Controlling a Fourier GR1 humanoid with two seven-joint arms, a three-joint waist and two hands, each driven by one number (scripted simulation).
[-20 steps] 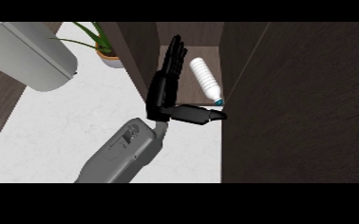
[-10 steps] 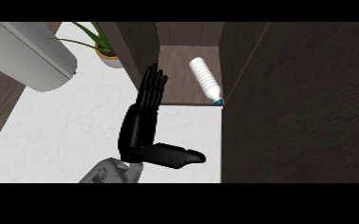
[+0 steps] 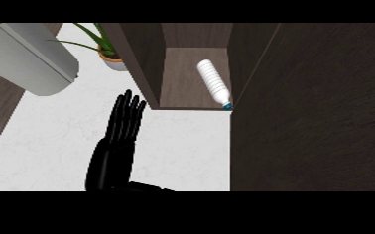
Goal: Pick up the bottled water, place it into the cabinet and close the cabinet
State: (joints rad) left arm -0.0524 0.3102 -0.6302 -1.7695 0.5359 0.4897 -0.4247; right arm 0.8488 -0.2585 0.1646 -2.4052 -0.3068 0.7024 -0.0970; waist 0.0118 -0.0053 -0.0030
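Note:
The bottled water (image 3: 213, 82) lies on its side on the shelf inside the open cabinet (image 3: 179, 87), its blue cap at the shelf's front edge. My left hand (image 3: 111, 158) is open over the white counter, left of and below the cabinet's opening. Its fingers are straight and point away from me, the thumb sticks out to the right, and it holds nothing. It is well apart from the bottle. My right hand does not show.
The cabinet's dark door (image 3: 307, 119) stands open along the right side. A potted plant (image 3: 110, 59) and a large grey rounded object (image 3: 33, 59) are at the back left. White counter (image 3: 183, 148) spreads between my hand and the door.
My left hand has drawn back toward me and to the left, out of the cabinet. The bottle has stayed on the shelf.

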